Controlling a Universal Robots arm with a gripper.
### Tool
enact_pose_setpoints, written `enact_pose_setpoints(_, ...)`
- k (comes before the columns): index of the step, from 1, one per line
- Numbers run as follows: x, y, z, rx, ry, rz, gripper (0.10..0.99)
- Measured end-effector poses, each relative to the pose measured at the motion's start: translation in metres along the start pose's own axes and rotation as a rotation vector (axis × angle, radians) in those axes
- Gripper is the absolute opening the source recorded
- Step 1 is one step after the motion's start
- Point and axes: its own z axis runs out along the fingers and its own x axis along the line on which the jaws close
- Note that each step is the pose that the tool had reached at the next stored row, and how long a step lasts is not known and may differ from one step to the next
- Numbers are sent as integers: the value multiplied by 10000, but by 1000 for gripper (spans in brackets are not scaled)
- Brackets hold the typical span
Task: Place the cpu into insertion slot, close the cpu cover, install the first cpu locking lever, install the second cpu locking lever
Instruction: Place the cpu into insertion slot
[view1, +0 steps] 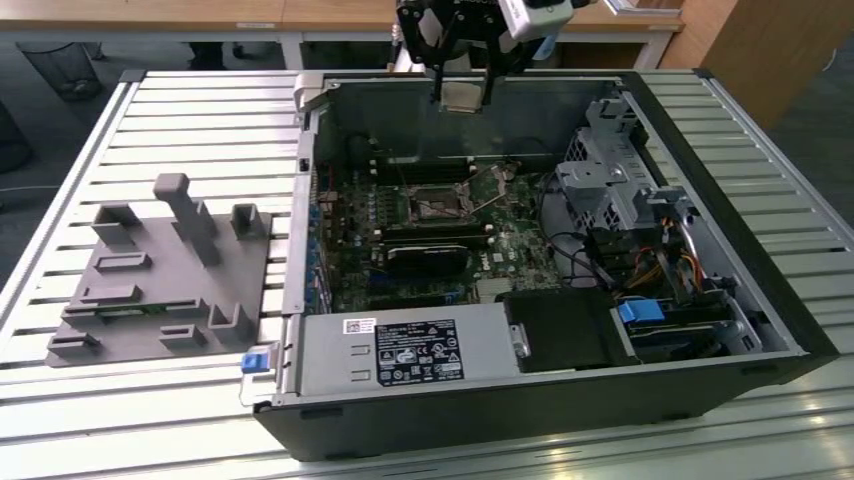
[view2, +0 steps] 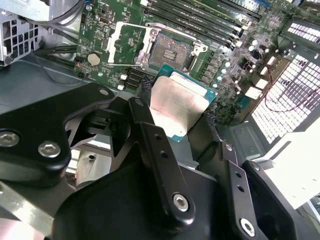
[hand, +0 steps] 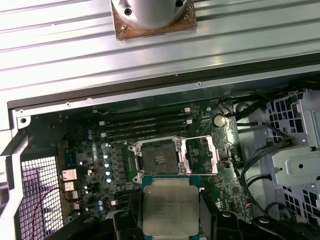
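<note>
End effector (view1: 462, 92): at the upper centre of the exterior view, above the far wall of the open computer case (view1: 400, 430); its two black fingers (view2: 150, 131) are clamped on opposite edges of the cpu.
Cpu (hand: 170, 204): held in the air, metal top facing up, roughly level; clear of the motherboard (hand: 85, 145) in both wrist views.
Insertion slot (hand: 159, 161): uncovered, dark square with nothing seated in it; lies on the board beyond the held chip, apart from it.
Cpu cover (hand: 202, 156): swung open, lying just beside the slot on the side away from the rear grille.
Thin metal rod (view1: 495, 201): slants up beside the slot; probably a locking lever standing unlatched, but too fine to be sure.
Memory slots (hand: 145, 125): long black rows next to the slot.
Desk (view1: 200, 110): slatted metal, carrying the case.
Grey fixture (view1: 160, 270): at the left of the exterior view, well apart from the case opening.
</note>
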Motion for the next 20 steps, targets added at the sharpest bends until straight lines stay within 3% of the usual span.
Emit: enact_pose_setpoints(20,0,0,0,-9,-39,431,541)
